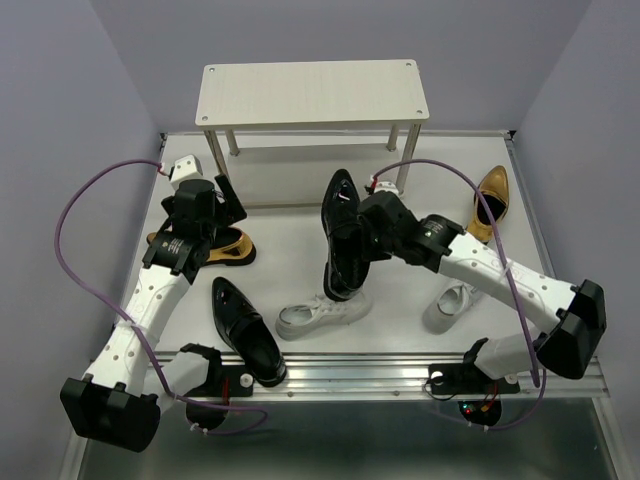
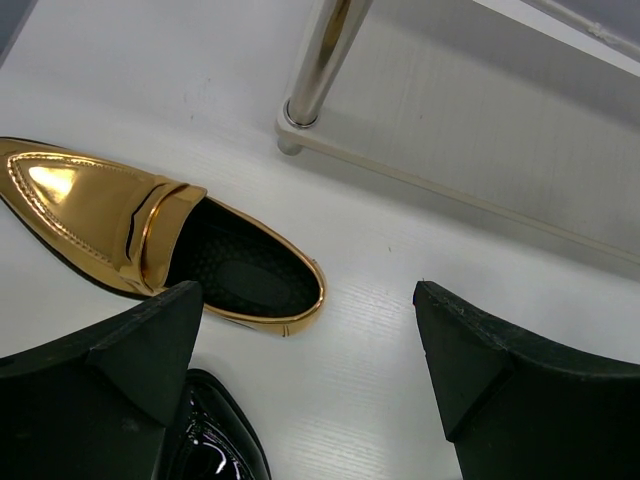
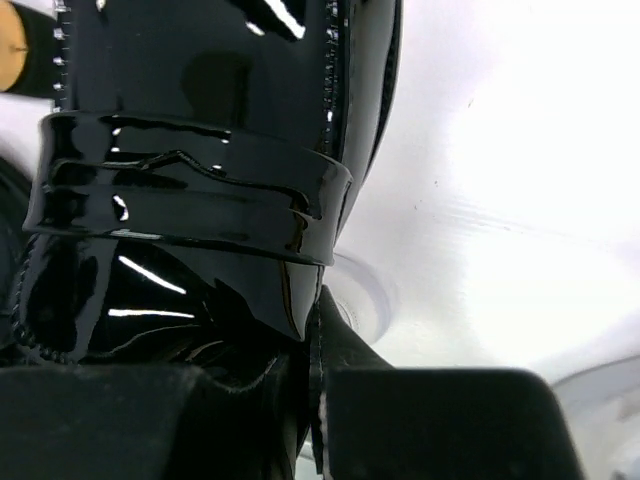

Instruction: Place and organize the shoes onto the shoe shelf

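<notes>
Right gripper: fingers closed on the rim of a black shoe, mid-table in front of the shelf. Left gripper: fully spread, holding nothing, above a gold loafer. Shelf bears no shoes; all six remain to be placed.
</notes>
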Tool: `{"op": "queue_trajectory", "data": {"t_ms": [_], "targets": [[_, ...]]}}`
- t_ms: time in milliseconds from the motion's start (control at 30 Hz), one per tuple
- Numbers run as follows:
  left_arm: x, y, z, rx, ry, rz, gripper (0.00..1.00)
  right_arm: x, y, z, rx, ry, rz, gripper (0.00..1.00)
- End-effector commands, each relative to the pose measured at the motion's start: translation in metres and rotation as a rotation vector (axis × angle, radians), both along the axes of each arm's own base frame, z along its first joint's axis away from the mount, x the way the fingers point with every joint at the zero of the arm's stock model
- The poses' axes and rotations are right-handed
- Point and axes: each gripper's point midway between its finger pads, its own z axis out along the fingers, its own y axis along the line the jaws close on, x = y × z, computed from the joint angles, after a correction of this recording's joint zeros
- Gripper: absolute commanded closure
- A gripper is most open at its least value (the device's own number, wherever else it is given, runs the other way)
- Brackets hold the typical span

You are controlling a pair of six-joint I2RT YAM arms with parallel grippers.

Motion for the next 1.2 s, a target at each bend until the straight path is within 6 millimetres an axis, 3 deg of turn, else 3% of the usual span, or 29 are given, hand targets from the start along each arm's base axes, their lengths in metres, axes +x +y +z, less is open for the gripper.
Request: {"op": "queue_trajectory", "data": {"t_ms": [0,200,400,467,600,633,700,833,900,933,967,1100,1133,1167], "targets": [[0.002,0.006,0.025,0.011,-0.069,0.016,0.01,0.005,0.009,0.06,-0.032,-0.098,0.159,0.99],[0.001,0.004,0.025,0.009,-0.071,0.006,0.01,-0.009,0.01,0.086,-0.082,-0.079,0.311,0.99],[-0.001,0.007,0.026,0.021,-0.079,0.006,0.01,-0.003,-0.006,0.081,-0.19,-0.098,0.312,0.99],[-0.002,0.007,0.027,0.024,-0.081,0.002,0.01,0.006,-0.019,0.073,-0.275,-0.11,0.274,0.99],[-0.002,0.008,0.026,0.029,-0.08,0.003,0.01,0.018,-0.023,0.055,-0.386,-0.135,0.315,0.99],[-0.002,0.007,0.026,0.027,-0.079,0.001,0.01,0.018,-0.026,0.04,-0.42,-0.124,0.333,0.99],[-0.003,0.007,0.025,0.029,-0.079,0.002,0.01,0.03,-0.026,0.032,-0.463,-0.172,0.329,0.99],[-0.005,0.007,0.025,0.025,-0.078,0.0,0.01,0.049,-0.029,-0.001,-0.57,-0.164,0.324,0.99],[-0.005,0.007,0.025,0.022,-0.082,0.0,0.01,0.061,-0.026,-0.015,-0.551,-0.178,0.313,0.99],[-0.005,0.006,0.025,0.02,-0.085,-0.003,0.01,0.069,-0.013,-0.019,-0.509,-0.207,0.315,0.99],[-0.005,0.006,0.025,0.017,-0.086,-0.005,0.01,0.069,-0.015,-0.034,-0.513,-0.196,0.349,0.99],[-0.005,0.004,0.026,0.014,-0.082,-0.012,0.01,0.082,-0.011,-0.06,-0.509,-0.207,0.312,0.99],[-0.005,0.004,0.026,0.016,-0.082,-0.012,0.01,0.083,-0.011,-0.065,-0.517,-0.202,0.307,0.96],[-0.005,0.005,0.026,0.018,-0.084,-0.01,0.01,0.089,-0.015,-0.067,-0.525,-0.21,0.284,0.82]]}}
